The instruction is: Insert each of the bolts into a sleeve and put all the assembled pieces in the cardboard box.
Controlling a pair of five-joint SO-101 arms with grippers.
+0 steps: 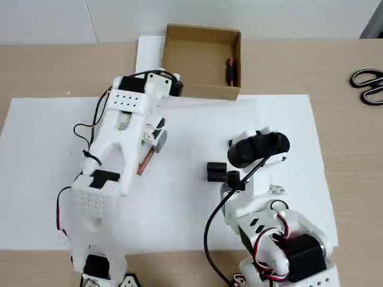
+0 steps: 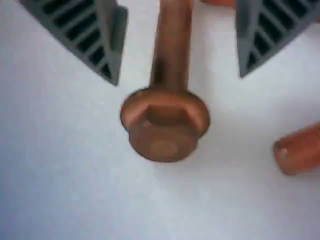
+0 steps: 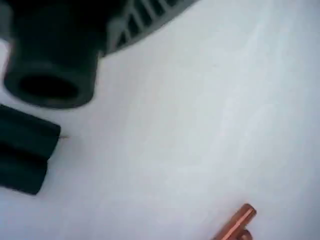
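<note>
A copper bolt (image 2: 165, 122) with a hex flange head lies on the white paper, its shaft running between the fingers of my open left gripper (image 2: 178, 77), which touch nothing. A second bolt (image 2: 297, 154) lies beside it. From above, the bolts (image 1: 145, 161) stick out from under the left arm. My right gripper (image 1: 232, 177) is shut on a black sleeve (image 3: 50, 65), with one ribbed finger (image 3: 145, 20) behind it. Two more sleeves (image 3: 25, 155) lie side by side on the paper. The cardboard box (image 1: 200, 89) at the back holds one assembled piece (image 1: 231, 70).
A large white paper sheet (image 1: 287, 125) covers the wooden table. Scissors (image 1: 368, 85) lie at the far right edge. A bolt tip (image 3: 235, 222) shows in the right wrist view, away from the sleeves. Bare paper lies between the two arms.
</note>
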